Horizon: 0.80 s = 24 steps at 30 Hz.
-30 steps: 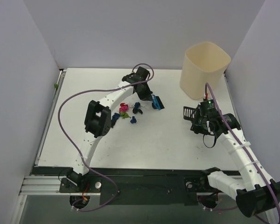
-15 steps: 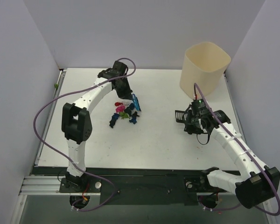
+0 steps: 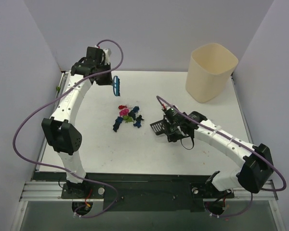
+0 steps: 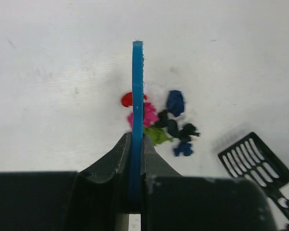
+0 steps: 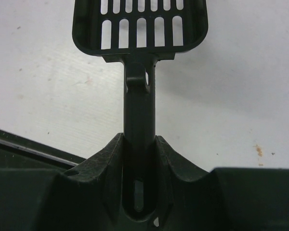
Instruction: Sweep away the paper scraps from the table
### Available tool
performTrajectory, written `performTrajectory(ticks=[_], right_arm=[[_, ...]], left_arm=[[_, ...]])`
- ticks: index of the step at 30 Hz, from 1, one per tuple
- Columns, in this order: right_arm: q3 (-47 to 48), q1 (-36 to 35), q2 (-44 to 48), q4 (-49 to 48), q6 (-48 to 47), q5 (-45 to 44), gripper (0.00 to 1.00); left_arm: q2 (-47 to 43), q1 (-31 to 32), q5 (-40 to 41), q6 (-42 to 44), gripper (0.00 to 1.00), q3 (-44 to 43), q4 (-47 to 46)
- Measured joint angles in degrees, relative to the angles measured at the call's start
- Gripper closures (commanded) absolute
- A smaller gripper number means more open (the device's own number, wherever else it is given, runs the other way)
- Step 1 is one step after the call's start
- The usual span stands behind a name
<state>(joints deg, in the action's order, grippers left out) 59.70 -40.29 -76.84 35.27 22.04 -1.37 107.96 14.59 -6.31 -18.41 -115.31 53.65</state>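
Note:
The paper scraps (image 3: 127,116), in pink, red, green and dark blue, lie bunched near the middle of the table (image 3: 86,139). My left gripper (image 3: 109,80) is shut on the blue hand brush (image 3: 116,85), held above the table behind and left of the heap. In the left wrist view the brush (image 4: 137,91) stands edge-on over the scraps (image 4: 159,121). My right gripper (image 3: 173,126) is shut on the handle of the black slotted scoop (image 3: 157,127), whose blade sits just right of the scraps. The scoop (image 5: 139,24) appears empty.
A tall cream bin (image 3: 211,72) stands at the back right corner. Pale lilac walls enclose the table. Metal rails (image 3: 48,185) run along the near edge, and the dark edge (image 5: 19,147) shows at the lower left of the right wrist view.
The left arm swung the brush from the right of the scraps up and back to behind and left of them. The right arm carried the scoop leftward, close to the heap.

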Motion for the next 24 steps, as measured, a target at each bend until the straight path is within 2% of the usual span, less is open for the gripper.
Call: performTrajectory(ticks=[4, 7, 13, 19, 24], right_arm=[[5.4, -6.2, -5.2, 0.1, -3.1, 0.4, 1.0], [8.1, -7.9, -8.6, 0.1, -4.8, 1.0, 1.0], [8.9, -8.5, -11.3, 1.3, -6.7, 2.1, 1.0], [8.9, -8.5, -13.0, 1.6, -7.4, 3.0, 1.0], [9.0, -8.5, -14.5, 0.9, -7.6, 3.7, 1.0]], left_arm=[[0.0, 0.5, 6.9, 13.0, 1.0, 0.9, -0.9], [1.3, 1.8, 11.6, 21.9, 1.0, 1.2, -1.6], [11.1, 4.7, 20.9, 36.3, 1.0, -3.6, -2.3], [20.4, 6.3, 21.0, 43.5, 1.0, -8.1, -1.9], [22.4, 7.5, 19.5, 49.2, 1.0, -9.4, -0.2]])
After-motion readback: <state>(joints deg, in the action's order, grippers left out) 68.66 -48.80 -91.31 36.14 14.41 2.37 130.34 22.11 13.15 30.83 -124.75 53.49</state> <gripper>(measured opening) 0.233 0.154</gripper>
